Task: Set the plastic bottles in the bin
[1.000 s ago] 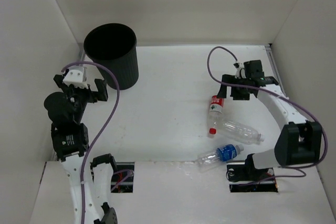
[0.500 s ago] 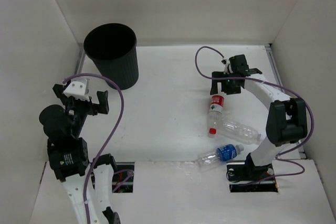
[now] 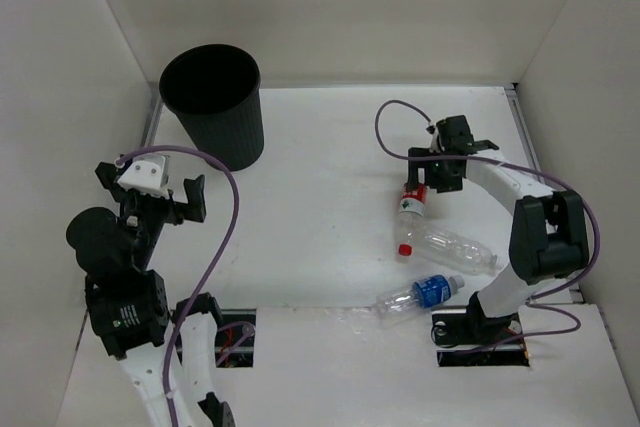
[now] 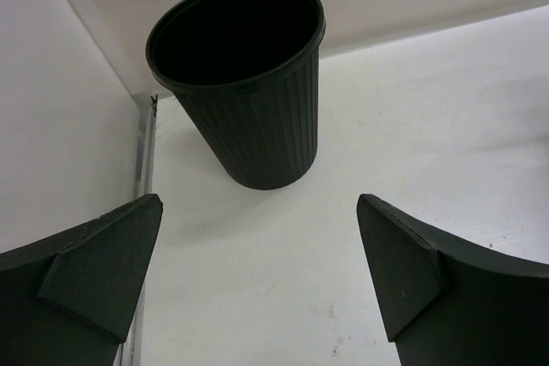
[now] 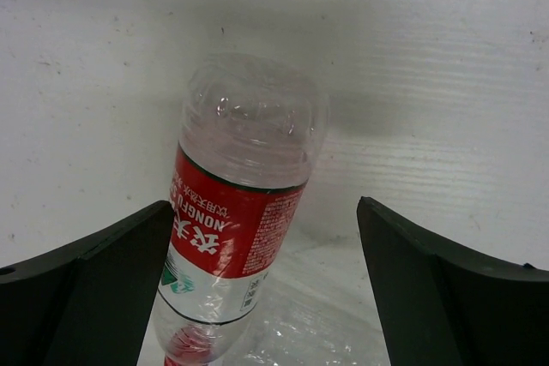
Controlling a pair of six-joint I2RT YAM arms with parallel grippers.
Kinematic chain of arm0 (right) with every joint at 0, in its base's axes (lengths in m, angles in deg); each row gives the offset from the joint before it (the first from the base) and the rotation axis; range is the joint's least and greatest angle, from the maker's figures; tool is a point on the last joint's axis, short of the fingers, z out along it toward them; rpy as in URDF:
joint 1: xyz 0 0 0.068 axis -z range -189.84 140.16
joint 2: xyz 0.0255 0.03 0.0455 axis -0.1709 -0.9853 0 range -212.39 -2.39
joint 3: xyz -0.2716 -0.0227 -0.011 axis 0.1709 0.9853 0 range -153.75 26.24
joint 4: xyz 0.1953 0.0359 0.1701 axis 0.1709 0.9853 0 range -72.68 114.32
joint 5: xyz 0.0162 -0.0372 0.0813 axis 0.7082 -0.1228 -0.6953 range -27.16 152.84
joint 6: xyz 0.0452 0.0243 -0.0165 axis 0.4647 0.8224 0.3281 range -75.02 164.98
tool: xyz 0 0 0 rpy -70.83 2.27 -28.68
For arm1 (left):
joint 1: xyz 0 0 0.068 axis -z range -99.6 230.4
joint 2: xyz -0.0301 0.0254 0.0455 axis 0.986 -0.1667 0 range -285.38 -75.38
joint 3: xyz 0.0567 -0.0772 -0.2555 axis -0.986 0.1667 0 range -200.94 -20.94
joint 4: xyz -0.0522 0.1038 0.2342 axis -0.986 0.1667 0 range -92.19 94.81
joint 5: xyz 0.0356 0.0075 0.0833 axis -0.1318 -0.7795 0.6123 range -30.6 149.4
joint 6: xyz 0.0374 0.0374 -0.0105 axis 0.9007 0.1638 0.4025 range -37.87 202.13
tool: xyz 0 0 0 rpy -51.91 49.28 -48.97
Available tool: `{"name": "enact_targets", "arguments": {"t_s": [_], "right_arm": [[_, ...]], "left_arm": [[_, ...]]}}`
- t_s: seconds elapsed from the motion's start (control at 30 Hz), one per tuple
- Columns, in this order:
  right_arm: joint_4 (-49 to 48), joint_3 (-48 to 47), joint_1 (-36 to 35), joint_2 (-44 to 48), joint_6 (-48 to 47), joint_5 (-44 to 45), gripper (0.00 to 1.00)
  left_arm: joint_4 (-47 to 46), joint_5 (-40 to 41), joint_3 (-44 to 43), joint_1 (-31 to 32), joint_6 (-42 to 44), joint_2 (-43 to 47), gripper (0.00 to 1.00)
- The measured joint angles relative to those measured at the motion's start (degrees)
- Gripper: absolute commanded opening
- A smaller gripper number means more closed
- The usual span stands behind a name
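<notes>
The black ribbed bin (image 3: 212, 107) stands upright at the back left and fills the upper left wrist view as the bin (image 4: 249, 75). My left gripper (image 3: 150, 185) hangs open and empty in front of it, seen at the left gripper (image 4: 260, 203). Three plastic bottles lie at the right: a red-label bottle (image 3: 408, 212) with a red cap, a plain clear one (image 3: 460, 250) and a blue-label one (image 3: 418, 295). My right gripper (image 3: 428, 179) is open, straddling the base end of the red-label bottle (image 5: 236, 203). The bottle lies close to the left finger (image 5: 103, 280), with a gap to the right one.
White walls close in the table on the left, back and right. A metal strip (image 4: 141, 169) runs along the left wall beside the bin. Purple cables loop over both arms. The arm bases sit at the near edge.
My right gripper has swung left and come down over the base end of the red-label bottle, its jaws narrowing slightly. The left arm has drawn back a little from the bin.
</notes>
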Motion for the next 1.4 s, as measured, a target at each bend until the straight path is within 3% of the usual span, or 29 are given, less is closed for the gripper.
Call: {"name": "enact_targets", "arguments": {"t_s": [0.33,0.37,0.53,0.67,0.83,1.03,1.23,1.4], "right_arm": [[-1.6,-0.37,-1.07,-3.37,0.7,-0.42,0.82],[-1.6,-1.18,-1.25,-4.81,0.7,-0.61,0.78],[-1.57,-6.49,-1.62,-10.14,0.31,-2.93,0.29],[-0.81,-8.92,-2.03,-11.43,-0.09,-3.45,0.07],[2.51,-15.91,-4.0,-11.41,-1.18,-4.15,0.01],[1.46,-26.77,-6.21,-4.57,-1.33,-10.8,0.0],[-8.7,-28.15,-5.73,9.18,1.62,-21.59,0.0],[-20.5,-26.69,-1.4,15.41,10.73,-32.61,0.0]], "left_arm": [[0.0,-1.9,-1.53,-1.6,0.15,-0.42,1.0],[-0.02,-2.27,-1.53,-1.88,0.13,-0.5,1.0],[-0.07,-3.39,-1.16,-2.54,0.11,-0.7,1.0],[-0.02,-4.52,0.55,-1.92,-0.83,-1.01,1.0],[-3.19,-8.92,2.12,1.97,-7.39,-4.98,1.0],[-12.94,-13.84,3.78,12.59,-17.49,-17.0,1.0],[-27.43,-15.32,3.96,24.48,-28.41,-31.06,1.0],[-38.36,-15.5,1.07,34.97,-36.61,-40.52,1.0]]}}
